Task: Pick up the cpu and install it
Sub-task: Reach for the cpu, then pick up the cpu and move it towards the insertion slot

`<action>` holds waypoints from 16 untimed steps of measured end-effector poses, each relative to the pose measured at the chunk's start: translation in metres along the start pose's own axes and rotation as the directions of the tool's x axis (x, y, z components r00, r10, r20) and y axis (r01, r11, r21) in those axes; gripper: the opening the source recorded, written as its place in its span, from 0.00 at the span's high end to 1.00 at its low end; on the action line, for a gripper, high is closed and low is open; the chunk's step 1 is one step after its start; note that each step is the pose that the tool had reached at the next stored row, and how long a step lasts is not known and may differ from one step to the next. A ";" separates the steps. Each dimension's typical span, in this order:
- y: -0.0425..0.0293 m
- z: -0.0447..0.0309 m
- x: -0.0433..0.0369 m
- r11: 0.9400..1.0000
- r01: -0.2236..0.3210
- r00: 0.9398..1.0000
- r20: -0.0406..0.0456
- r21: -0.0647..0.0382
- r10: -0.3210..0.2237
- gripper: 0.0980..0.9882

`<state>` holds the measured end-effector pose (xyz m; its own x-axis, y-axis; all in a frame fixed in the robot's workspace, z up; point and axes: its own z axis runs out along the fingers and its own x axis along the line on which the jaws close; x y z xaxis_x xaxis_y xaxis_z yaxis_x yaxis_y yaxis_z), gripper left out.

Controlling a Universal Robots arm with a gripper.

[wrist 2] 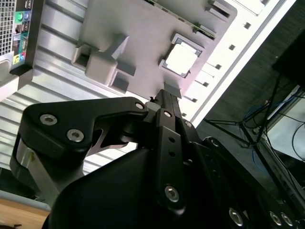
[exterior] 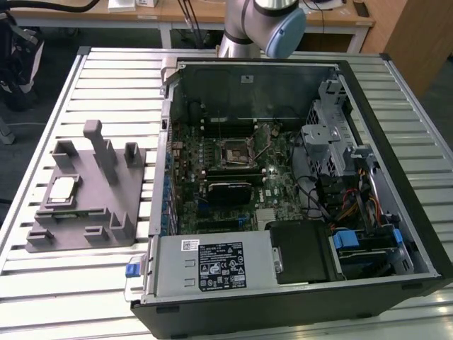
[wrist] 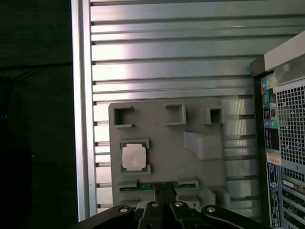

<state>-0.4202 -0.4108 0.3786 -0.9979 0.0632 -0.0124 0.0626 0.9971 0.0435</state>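
Closest in the first wrist view, noted black gripper (wrist: 164, 186), fingers pressed together on nothing, poised over one edge of grey holder tray (wrist: 190, 167). Found cpu (wrist: 134, 157) seated in a square recess of that tray, silver top up, apart from gripper. Saw open computer case (exterior: 368, 106) beside tray, toward the exterior view's right, motherboard socket (exterior: 233, 153) inside.

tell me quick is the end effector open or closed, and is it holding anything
End effector: closed, holding nothing; the chip lies in the grey holder.
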 end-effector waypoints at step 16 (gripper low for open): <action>-0.0021 0.0011 0.0318 1.000 0.000 1.000 -0.001 0.000 0.000 0.98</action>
<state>-0.4521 -0.4108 0.3770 -0.9979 0.0631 -0.0115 0.0626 0.9971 0.0434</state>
